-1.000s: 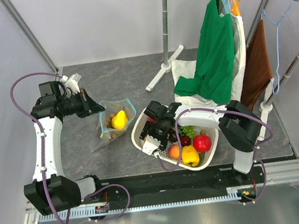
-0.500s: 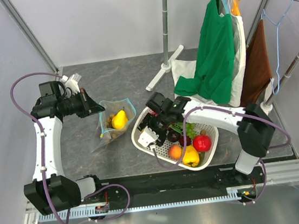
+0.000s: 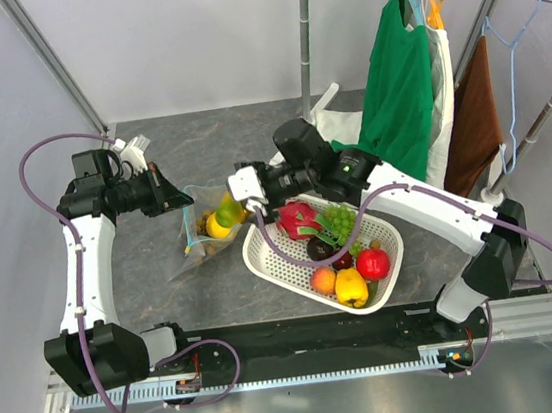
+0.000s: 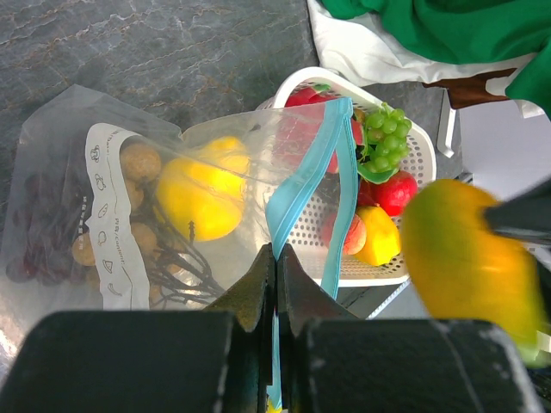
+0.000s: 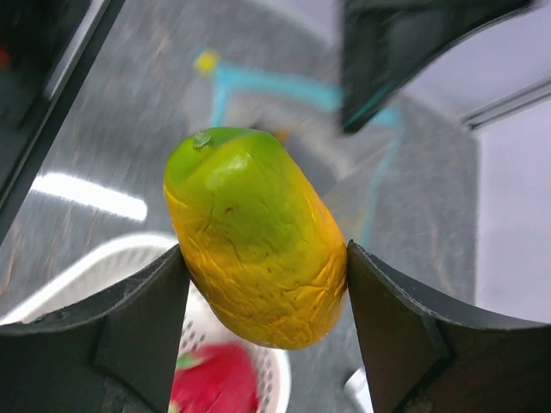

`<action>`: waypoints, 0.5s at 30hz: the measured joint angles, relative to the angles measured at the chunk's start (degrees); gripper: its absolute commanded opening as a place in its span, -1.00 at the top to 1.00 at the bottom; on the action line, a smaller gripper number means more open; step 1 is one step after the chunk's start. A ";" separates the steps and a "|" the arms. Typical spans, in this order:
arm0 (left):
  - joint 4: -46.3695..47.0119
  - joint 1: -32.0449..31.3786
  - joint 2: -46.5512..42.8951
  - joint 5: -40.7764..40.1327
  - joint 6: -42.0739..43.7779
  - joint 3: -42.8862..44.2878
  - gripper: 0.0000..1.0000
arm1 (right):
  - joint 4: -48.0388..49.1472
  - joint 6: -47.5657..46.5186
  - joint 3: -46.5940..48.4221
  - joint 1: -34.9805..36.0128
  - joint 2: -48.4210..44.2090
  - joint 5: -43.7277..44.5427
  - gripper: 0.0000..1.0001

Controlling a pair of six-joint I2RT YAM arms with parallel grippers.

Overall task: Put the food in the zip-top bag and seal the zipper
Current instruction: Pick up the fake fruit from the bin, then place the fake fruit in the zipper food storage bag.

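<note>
Left jaws pinched tight on the teal zipper (image 4: 303,185), holding the zip-top bag (image 3: 193,249) mouth up. Right jaws clamp a green-yellow mango (image 5: 255,237) over it, 10 o'clock of the white basket (image 3: 262,259).

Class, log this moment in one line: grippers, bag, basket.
left gripper: shut on zipper, bag mouth open | right gripper: shut on mango beside bag | basket: fruit inside
</note>
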 measured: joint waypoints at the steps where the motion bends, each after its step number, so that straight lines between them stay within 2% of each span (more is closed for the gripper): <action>1: 0.00 0.00 0.00 0.00 0.00 0.00 0.96 | 1.95 2.95 2.03 0.00 0.66 -0.31 0.17; 7: 0.00 0.00 0.00 0.42 -0.04 0.02 0.96 | 12.11 15.82 7.61 0.02 5.84 -1.25 0.12; 8: 0.00 0.00 0.00 0.68 -0.20 0.00 0.96 | 13.79 17.40 7.63 0.07 7.28 -1.38 0.06; 10: 0.00 0.00 0.00 0.85 -0.63 0.02 0.96 | 15.52 19.47 7.58 0.13 9.86 -1.62 -0.15; 11: 0.00 0.00 0.00 0.92 -0.76 0.02 0.96 | 16.22 20.20 7.58 0.22 11.13 -1.64 -0.41; 12: 0.00 0.00 0.00 1.01 -0.90 0.02 0.96 | 16.68 20.63 7.58 0.35 12.11 -1.62 -0.54; 14: 0.00 0.00 0.04 1.29 -1.22 0.02 0.96 | 17.27 21.29 7.56 0.72 14.32 -1.49 -0.74; 15: 0.02 0.00 0.04 1.31 -1.38 0.02 0.96 | 17.38 21.66 7.56 1.05 15.41 -1.22 -0.76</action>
